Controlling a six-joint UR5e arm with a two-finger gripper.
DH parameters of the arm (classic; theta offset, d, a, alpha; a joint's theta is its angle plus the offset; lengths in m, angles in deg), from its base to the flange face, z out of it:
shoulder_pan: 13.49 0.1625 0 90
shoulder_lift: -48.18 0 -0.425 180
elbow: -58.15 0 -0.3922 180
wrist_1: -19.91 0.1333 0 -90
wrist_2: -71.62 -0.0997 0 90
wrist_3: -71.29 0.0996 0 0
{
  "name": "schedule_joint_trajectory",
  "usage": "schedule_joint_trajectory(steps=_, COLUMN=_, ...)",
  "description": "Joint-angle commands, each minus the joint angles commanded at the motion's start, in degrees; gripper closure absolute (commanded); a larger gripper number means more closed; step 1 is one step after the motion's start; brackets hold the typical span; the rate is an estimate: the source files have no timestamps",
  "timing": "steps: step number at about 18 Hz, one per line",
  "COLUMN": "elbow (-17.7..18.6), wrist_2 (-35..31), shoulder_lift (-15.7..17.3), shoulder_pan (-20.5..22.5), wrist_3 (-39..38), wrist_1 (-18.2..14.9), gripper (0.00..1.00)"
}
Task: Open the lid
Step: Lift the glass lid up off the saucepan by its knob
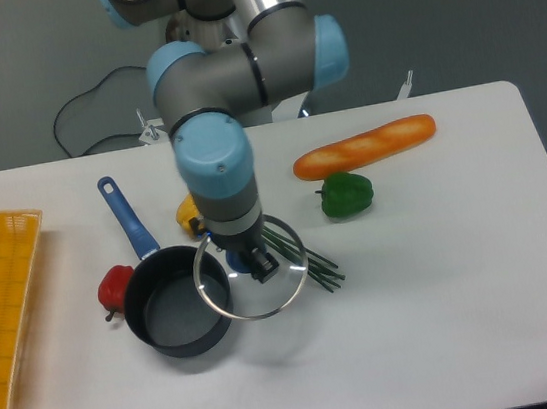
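Carrying the lid (250, 273) clear of the saucepan (178, 313) with our pincer (258, 260) clamping its blue knob, we are keeping it level, seeking bare desk (435, 284) beyond the chives (300, 251).

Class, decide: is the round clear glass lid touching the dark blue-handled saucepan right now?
Apart. The fixed camera shows the glass lid held up by its blue knob in the gripper, shifted right of the saucepan, whose inside is largely uncovered.
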Motion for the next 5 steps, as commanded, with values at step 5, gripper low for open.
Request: schedule_joint_trajectory(steps=5, elbow=0.44, wrist_2=0.09, shoulder_lift=0.26, shoulder_pan=0.35, wrist_3=0.0, wrist_1=-0.17, gripper=0.48)
